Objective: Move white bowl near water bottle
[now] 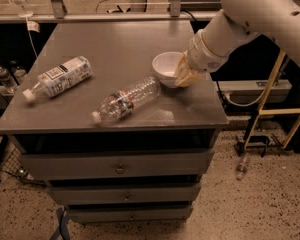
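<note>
Bottle (pixel 126 100) pointing front-left, end effector (pixel 181 77) gripping bowl (pixel 165 66)

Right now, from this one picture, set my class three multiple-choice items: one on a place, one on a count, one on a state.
1. Where is the end effector?
A. at the white bowl's right rim
B. at the cabinet's left edge
C. down by the drawers

2. How many bottles lie on the cabinet top?
A. one
B. two
C. four

3. How is the water bottle placed?
A. upright
B. on its side
C. lifted in the air

Key:
1 A, it grips the bowl's rim.
2 B, the water bottle and the white-labelled bottle.
3 B, it lies flat, with its cap toward the front-left.
</note>
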Robot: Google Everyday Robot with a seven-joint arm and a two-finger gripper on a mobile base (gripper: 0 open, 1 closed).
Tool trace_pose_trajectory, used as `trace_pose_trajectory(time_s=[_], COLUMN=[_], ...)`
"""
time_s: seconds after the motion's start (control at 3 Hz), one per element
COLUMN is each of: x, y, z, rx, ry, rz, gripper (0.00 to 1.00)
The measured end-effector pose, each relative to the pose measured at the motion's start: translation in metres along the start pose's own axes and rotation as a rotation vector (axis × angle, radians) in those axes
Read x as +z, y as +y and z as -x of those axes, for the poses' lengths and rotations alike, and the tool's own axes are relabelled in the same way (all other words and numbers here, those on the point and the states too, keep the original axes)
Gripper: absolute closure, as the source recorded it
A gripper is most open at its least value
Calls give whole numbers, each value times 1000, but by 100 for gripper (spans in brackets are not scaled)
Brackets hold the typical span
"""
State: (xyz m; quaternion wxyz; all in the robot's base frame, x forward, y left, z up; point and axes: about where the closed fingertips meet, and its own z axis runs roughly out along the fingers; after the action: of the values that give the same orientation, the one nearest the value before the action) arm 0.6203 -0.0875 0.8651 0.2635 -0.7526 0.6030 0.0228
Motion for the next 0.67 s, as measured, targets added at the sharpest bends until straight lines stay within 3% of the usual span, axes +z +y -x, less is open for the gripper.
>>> trace_pose_trajectory(time_s=[0.33,0.67], x=[2,4], y=[0,1], z=[1,1], rx=[-1,-3], ry=[-1,-2], rz=[3,6], gripper=[84,60])
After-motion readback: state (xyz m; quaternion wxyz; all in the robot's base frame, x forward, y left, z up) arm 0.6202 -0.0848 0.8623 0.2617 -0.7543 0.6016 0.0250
